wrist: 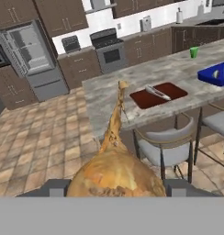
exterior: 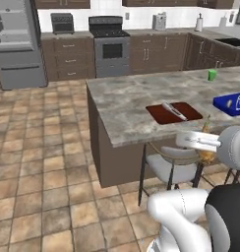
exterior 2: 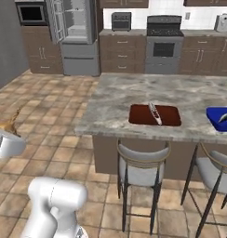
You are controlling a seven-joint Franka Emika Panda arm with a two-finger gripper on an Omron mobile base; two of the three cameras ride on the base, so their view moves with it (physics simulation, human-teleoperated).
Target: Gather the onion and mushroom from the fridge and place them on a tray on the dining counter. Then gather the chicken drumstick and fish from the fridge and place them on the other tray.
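Drumstick (wrist: 114, 172) clamped in pincer (wrist: 114, 183); fish (wrist: 158, 92) already on red-brown tray (wrist: 176, 92) ahead; blue tray (wrist: 210, 75) beyond, loaded.

Counter (exterior: 127, 106) — grey speckled stone top on a dark brown base, standing on a tan tiled floor (exterior: 38, 147). Dark red-brown tray (exterior: 173, 112) lay flat near the counter's front edge, a slim silvery fish (exterior: 174, 110) lying diagonally on it. Bright blue tray (exterior: 231, 104) sat further right on the same top, well apart from the red-brown one, small items inside — too small to tell. A green cup (exterior: 212, 75) stood upright behind it. Two stools (exterior 2: 142, 162) were tucked under the front edge.
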